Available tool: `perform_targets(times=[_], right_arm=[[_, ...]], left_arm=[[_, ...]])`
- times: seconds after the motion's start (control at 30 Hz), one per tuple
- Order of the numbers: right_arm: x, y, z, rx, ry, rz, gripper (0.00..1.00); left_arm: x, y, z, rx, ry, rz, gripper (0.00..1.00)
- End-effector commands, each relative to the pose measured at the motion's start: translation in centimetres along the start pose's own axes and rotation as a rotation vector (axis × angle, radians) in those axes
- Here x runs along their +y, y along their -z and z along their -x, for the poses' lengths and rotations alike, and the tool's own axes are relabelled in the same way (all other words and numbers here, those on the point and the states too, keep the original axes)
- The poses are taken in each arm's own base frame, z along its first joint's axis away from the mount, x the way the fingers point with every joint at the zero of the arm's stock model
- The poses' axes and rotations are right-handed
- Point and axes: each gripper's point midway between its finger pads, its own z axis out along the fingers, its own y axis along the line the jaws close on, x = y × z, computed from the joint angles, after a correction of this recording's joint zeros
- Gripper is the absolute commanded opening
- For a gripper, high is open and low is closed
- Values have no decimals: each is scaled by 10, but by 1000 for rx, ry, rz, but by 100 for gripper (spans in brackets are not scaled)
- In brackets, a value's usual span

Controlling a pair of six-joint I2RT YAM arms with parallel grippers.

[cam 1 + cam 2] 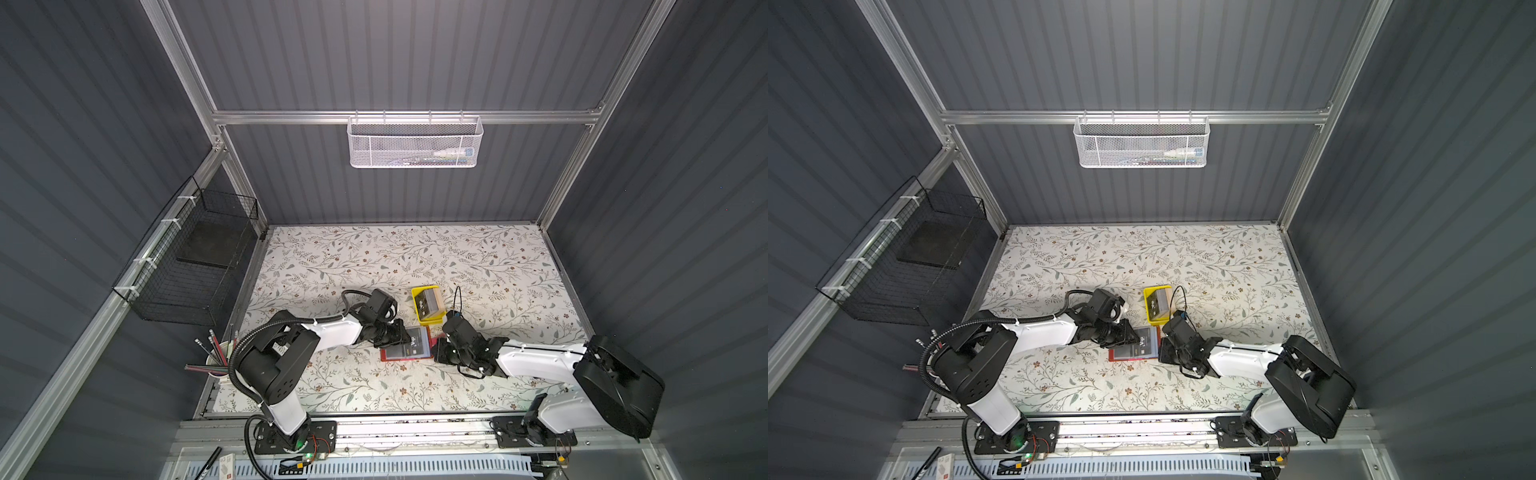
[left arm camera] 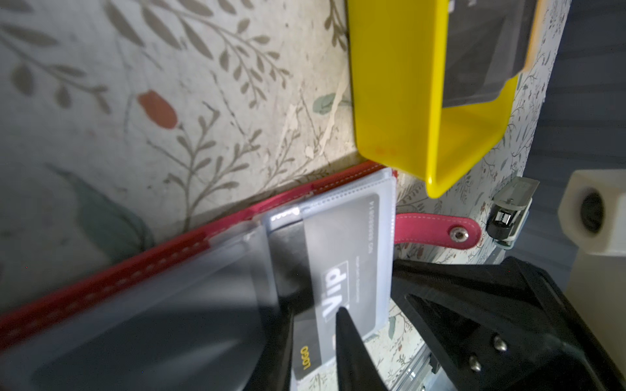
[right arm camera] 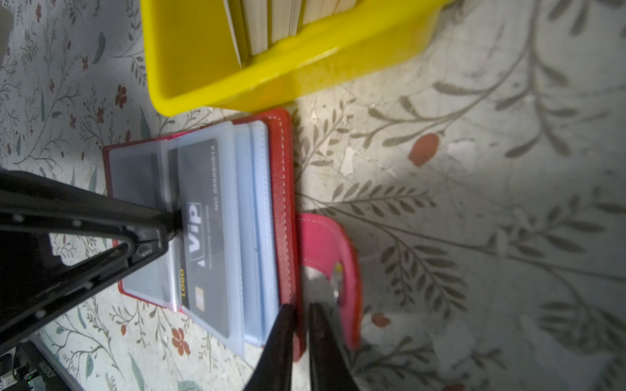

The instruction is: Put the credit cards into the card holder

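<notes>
The red card holder [image 1: 395, 355] [image 1: 1125, 355] lies open on the floral table between both arms, its clear pockets facing up. A black "VIP" credit card [image 3: 203, 216] [image 2: 342, 270] sits partway inside one clear pocket. My left gripper [image 2: 316, 315] [image 1: 405, 334] is part open at that card's outer edge. My right gripper [image 3: 300, 306] [image 1: 436, 347] is part open at the holder's red cover edge [image 3: 283, 189], beside the snap strap [image 3: 338, 243] [image 2: 437, 232]. More credit cards [image 1: 428, 305] [image 3: 271, 23] stand in the yellow tray.
The yellow tray [image 1: 419, 291] [image 2: 399, 101] [image 3: 203, 67] stands just behind the holder, nearly touching it. A cup of pencils [image 1: 218, 359] is at the front left table edge. A black wire basket [image 1: 187, 266] hangs on the left wall and a white mesh basket [image 1: 415, 141] on the back rail.
</notes>
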Motion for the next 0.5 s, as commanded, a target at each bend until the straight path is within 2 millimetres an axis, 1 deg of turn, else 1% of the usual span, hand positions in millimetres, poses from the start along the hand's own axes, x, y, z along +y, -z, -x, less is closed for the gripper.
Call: perform_targets(times=[0.0,0.07,0.2,0.23,0.3,0.47], right_arm=[[-36,-5,-28,86,6,-126,15],[-36,-5,-29,88,8,-124,15],[-34,-5,-28,86,9,-122,15],[-33,-4,-27,85,11,-119,15],[-29,-2,-24,78,13,-105,15],[-9,8,-12,48,37,-49,15]], left_arm=[[-1,7,-2,2,-23,33,25],[-4,9,-1,-3,-27,25,25],[-20,13,4,-24,-52,-44,26],[-22,14,4,-25,-53,-51,26],[-22,14,4,-20,-54,-45,26],[-12,18,1,-25,-56,10,26]])
